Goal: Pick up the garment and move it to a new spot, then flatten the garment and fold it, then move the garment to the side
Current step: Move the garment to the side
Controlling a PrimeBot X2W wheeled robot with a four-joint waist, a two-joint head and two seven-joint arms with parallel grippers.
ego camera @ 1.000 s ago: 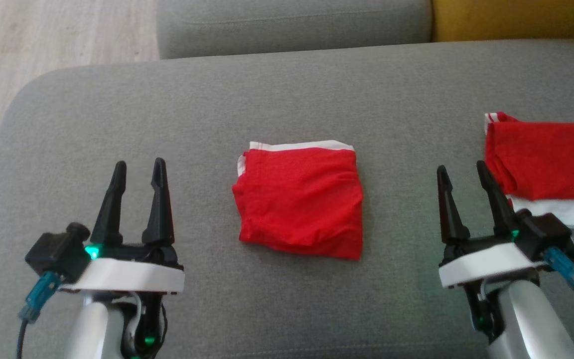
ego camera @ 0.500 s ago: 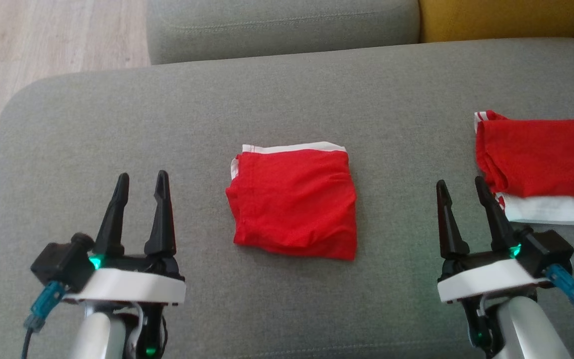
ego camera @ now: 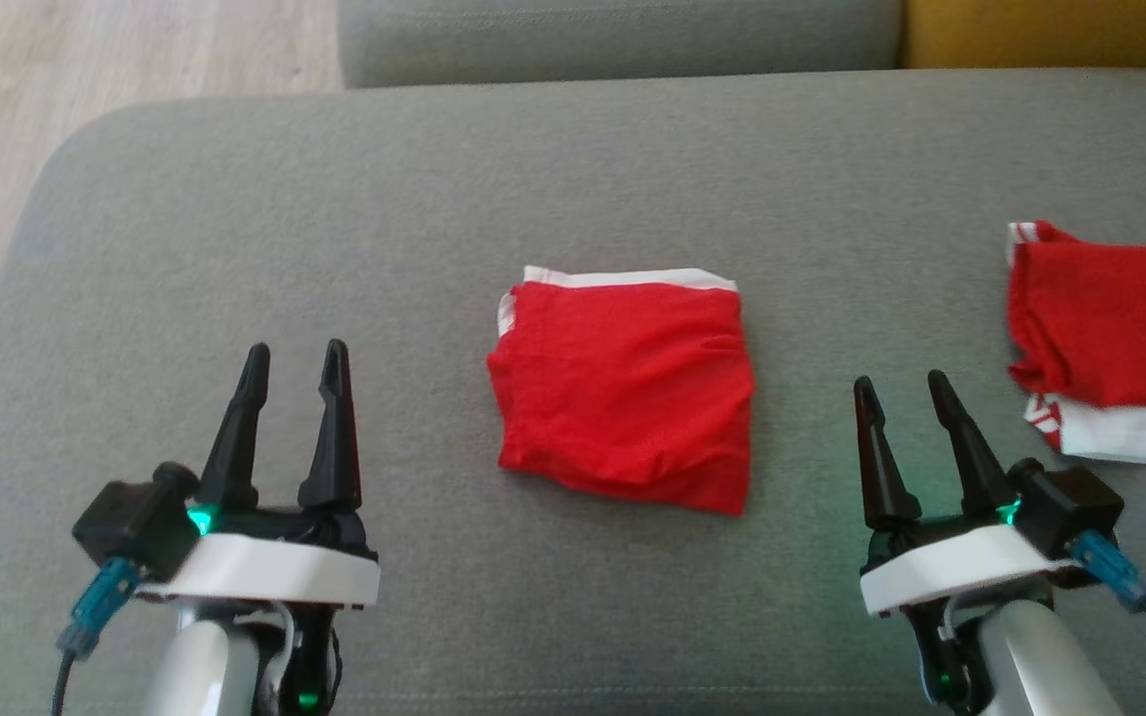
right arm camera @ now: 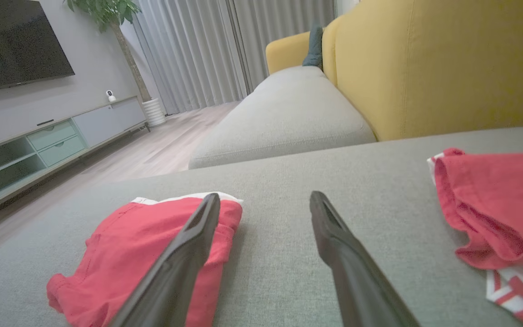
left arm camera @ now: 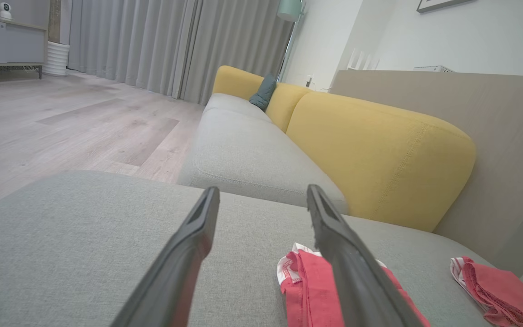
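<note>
Squarely in the head view, the folded red garment (ego camera: pixel 623 393) is lying flat near the middle of the grey cushion (ego camera: pixel 235 229), a white band showing along its far edge. The left gripper (ego camera: pixel 296 348) is hovering well to its left and the right gripper (ego camera: pixel 899 380) well to its right, each with its two dark fingers standing apart and pinching nothing. At the right edge a second red garment (ego camera: pixel 1110 328) is resting on a white striped cloth (ego camera: pixel 1130 443), apart from the folded one. Wooden floor (ego camera: pixel 86 60) is showing at the upper left. Next, in the left wrist view, the fingers are again spreading wide over bare cushion, and the right-hand finger is partly covering the folded red garment; beyond, a yellow backrest (left arm camera: pixel 379 150) is rising behind a grey seat (left arm camera: pixel 252 150), with a dark teal pillow (left arm camera: pixel 263 91) leaning against it. Lastly, in the right wrist view, the fingers are standing apart, the left-hand one crossing in front of the folded garment, while the second garment is lying to the right. A plant (right arm camera: pixel 107 9) is standing in a white ribbed pot (right arm camera: pixel 155 111) beside a TV cabinet (right arm camera: pixel 57 136) whose drawers are sitting shut; what its open shelves are holding is too dim to tell.
</note>
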